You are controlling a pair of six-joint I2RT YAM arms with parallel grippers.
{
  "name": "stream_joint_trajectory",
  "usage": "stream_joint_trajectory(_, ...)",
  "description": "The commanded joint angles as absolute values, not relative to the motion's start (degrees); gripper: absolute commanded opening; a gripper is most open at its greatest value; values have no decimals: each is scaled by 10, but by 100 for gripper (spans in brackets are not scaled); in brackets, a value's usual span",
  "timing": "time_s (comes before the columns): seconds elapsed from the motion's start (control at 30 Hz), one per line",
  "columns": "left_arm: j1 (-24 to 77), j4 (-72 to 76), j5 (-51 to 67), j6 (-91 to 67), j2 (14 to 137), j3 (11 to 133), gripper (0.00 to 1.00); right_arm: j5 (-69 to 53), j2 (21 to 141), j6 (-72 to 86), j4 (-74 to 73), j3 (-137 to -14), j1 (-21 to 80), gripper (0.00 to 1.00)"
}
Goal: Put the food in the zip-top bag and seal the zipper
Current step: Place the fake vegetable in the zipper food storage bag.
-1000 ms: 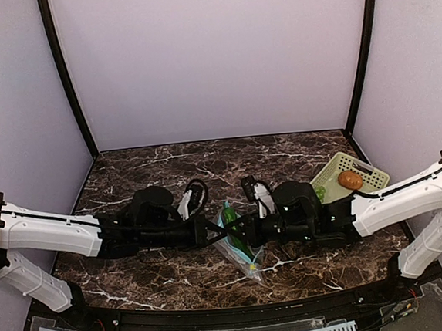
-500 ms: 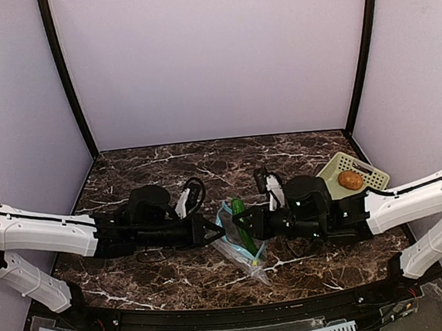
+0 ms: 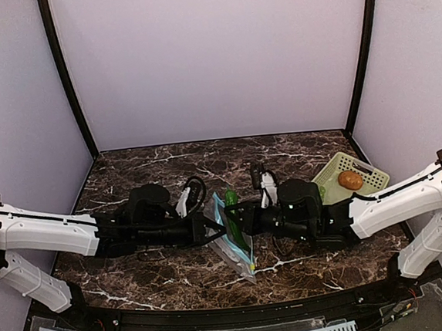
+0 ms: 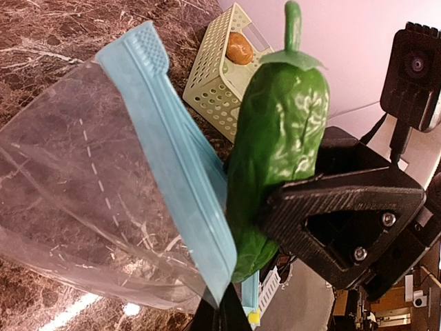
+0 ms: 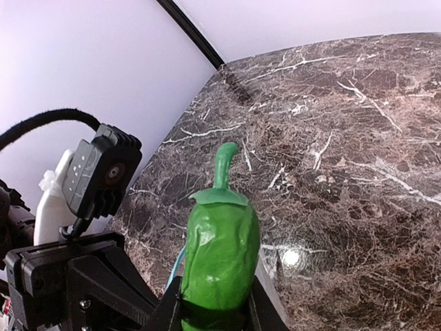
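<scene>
- Right gripper [image 5: 213, 312]: clenched on the lower half of the green vegetable [image 5: 220, 252], one black finger on each side, stem pointing away from the wrist.
- Left gripper [image 4: 220, 318]: pinched closed on the rim of the zip-top bag [image 4: 76, 200], where the teal zipper [image 4: 179, 186] ran down to its fingertips.
- Green vegetable: pressed against the zipper strip, its lower end hidden behind that strip. Whether it had entered the mouth could not be told.
- Zip-top bag: hanging between the two grippers at mid-table, its clear body sagging toward the near edge of the marble table [image 3: 159, 171].
- Brown oval food item [image 3: 350, 180]: lying in the pale green slotted basket [image 3: 370, 169] at the far right of the table, well apart from the bag.
</scene>
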State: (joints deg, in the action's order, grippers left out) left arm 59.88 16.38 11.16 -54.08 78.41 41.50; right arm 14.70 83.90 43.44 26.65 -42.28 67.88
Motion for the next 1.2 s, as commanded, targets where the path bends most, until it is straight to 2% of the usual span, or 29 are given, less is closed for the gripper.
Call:
stream_joint_trajectory(0.0, 597, 177, 119, -540, 786, 408, 1, 190, 850, 421, 337, -427, 684, 0)
stream_joint_trajectory(0.47, 594, 176, 89, -543, 777, 398, 1, 174, 882, 451, 388, -398, 697, 0)
stream_joint_trajectory(0.77, 586, 183, 82, -551, 768, 380, 1, 151, 880, 418, 334, -385, 722, 0)
stream_joint_trajectory(1.17, 585, 165, 70, -547, 750, 367, 1, 114, 928, 418, 211, -440, 725, 0)
